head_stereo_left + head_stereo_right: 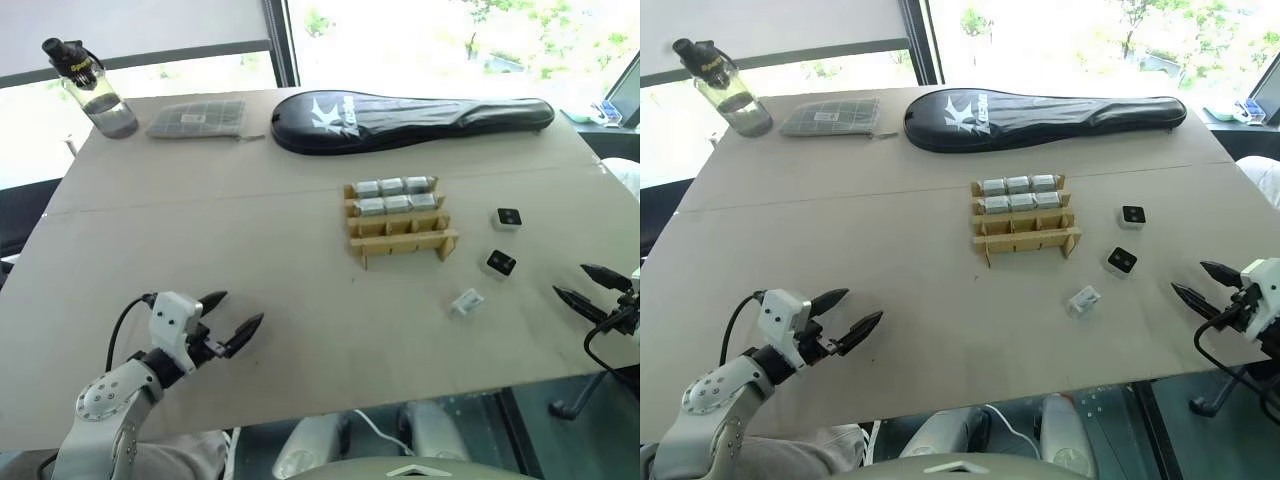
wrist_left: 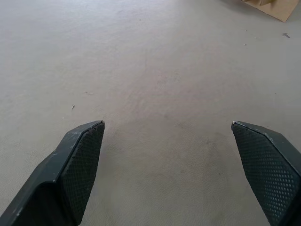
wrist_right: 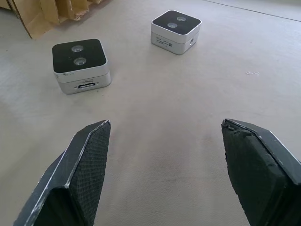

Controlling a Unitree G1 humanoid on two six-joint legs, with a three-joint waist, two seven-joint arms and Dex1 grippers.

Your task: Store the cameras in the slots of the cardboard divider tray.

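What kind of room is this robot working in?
Probably an office or lab by a window, not a factory: a wide beige table stands against bright glass with trees outside, and everyday items sit on it, a clear water bottle and a black racket cover.

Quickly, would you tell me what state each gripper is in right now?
Left gripper: open, holding nothing, above bare table.
Right gripper: open, holding nothing, near the loose cameras.
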